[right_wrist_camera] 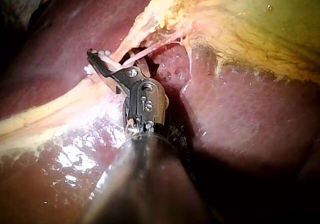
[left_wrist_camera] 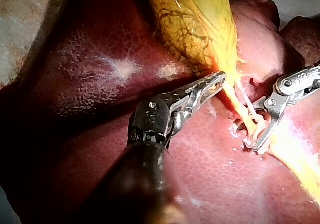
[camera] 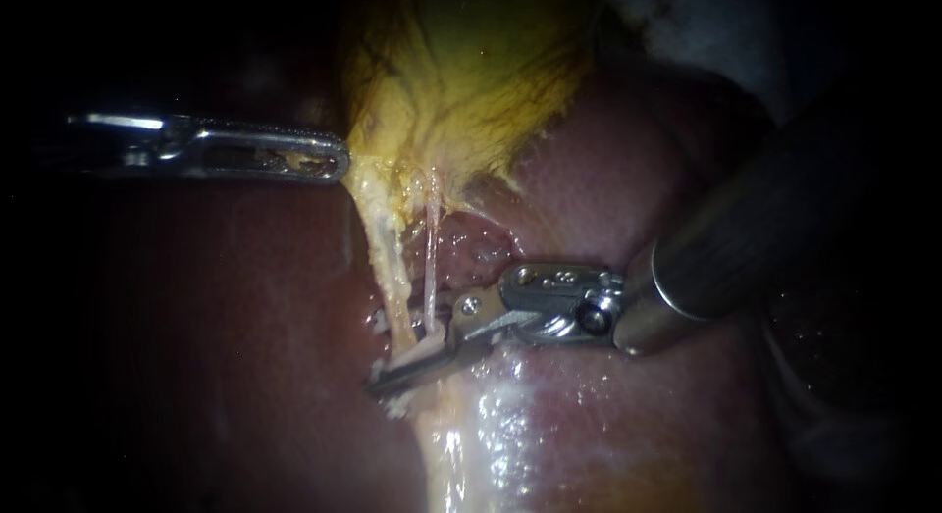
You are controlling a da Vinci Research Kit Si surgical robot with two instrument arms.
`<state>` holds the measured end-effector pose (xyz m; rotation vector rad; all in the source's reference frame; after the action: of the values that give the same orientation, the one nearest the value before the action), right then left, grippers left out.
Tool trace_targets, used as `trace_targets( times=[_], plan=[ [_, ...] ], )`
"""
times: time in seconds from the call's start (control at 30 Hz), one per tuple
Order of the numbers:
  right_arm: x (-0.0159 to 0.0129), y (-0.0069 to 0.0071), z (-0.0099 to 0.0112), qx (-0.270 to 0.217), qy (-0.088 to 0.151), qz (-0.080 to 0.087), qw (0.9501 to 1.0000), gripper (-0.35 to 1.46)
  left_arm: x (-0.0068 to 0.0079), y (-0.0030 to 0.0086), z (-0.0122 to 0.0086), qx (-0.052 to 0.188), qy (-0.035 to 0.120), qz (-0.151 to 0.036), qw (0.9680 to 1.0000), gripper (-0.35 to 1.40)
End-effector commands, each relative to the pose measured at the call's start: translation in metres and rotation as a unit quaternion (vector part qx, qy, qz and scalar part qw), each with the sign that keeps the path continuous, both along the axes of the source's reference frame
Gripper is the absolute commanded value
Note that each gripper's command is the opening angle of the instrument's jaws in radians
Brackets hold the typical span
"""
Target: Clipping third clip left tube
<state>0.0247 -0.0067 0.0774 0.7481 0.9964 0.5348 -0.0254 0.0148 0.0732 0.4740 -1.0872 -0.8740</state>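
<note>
Gripping the gallbladder [camera: 471,72], my left instrument [camera: 339,162] is tensioning the seemingly soft, slippery left tube [camera: 391,273] that my right instrument [camera: 388,381] has its open jaws around low down.

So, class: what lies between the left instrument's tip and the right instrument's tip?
Two pale tubes running from the gallbladder over the liver, seen best in the endoscope view.

Left instrument [camera: 339,165] clamped, right instrument [camera: 392,376] open.

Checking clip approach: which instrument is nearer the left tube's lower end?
Right. The right instrument reaches the left tube at its lower end; the left instrument is higher up, at the gallbladder neck.
</note>
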Motion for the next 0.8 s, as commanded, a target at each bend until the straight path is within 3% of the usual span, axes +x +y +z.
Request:
trace_targets(
  times=[0.03,0.27,0.53,0.8],
  plan=[
    [0.0,0.0,0.0,0.0,0.0,0.0,1.0,0.53,0.0,0.0,0.0,0.0,0.0,0.0,1.0,-0.35],
    [-0.0005,0.0005,-0.0003,0.002,0.001,0.0,1.0,0.53,0.0,0.0,0.0,0.0,0.0,0.0,1.0,-0.35],
    [-0.0035,0.0023,-0.0009,0.008,0.005,-0.006,0.9999,0.53,0.0,0.0,0.0,0.0,0.0,0.0,1.0,-0.35],
    [-0.0066,0.0044,-0.0015,0.009,0.004,0.001,0.9999,0.54,0.0001,-0.0001,0.0,0.0,0.0,0.0,1.0,-0.35]
  ],
)
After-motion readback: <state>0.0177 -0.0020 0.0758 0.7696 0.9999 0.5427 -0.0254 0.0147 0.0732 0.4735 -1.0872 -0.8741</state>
